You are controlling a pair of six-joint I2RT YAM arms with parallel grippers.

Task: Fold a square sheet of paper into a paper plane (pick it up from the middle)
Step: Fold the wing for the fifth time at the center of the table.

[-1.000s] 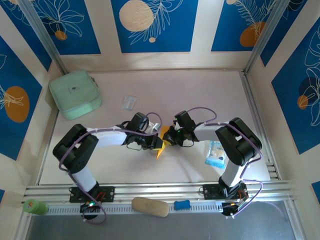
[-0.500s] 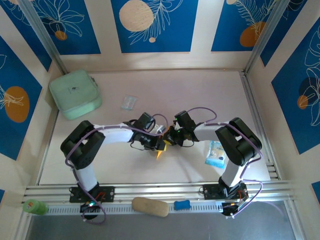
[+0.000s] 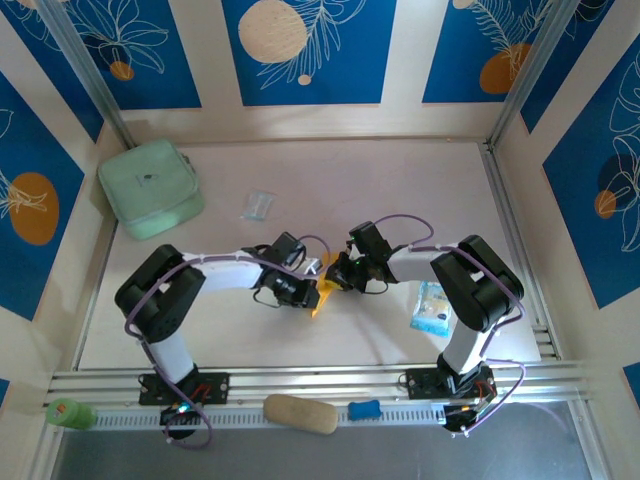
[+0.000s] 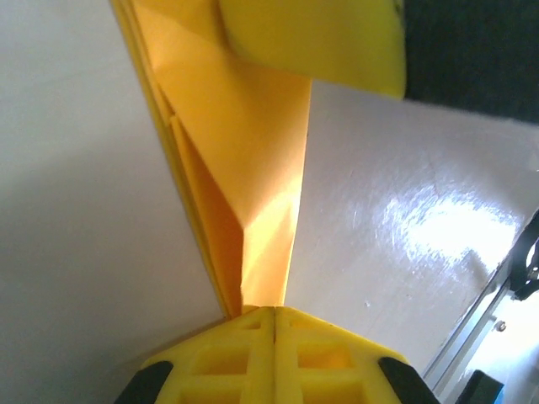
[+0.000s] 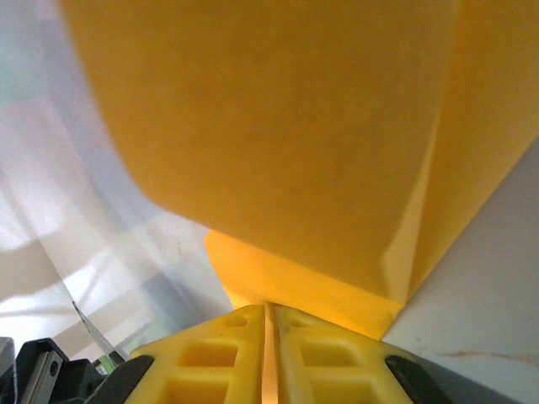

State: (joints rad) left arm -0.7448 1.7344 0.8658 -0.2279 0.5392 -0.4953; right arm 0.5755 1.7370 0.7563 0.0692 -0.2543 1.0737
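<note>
Near the table's [image 3: 420,190] far-left corner lies a mint-green pouch [image 3: 150,188], with a clear wrapper [image 3: 257,205] to its right. Around the middle, the left gripper [image 3: 307,291] is clamped on the folded square sheet of paper [image 3: 321,297], whose pointed tip aims at the near edge. The right gripper [image 3: 337,276] pinches the same paper from the other side. A blue-and-white packet [image 3: 431,307] lies toward the right edge.

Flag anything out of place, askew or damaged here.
No damage visible. The folded paper is pinched between the left tool and right tool, as expected. Odd strays: a tan lump, a small blue item and a green object lie on the front rail, off the table.
</note>
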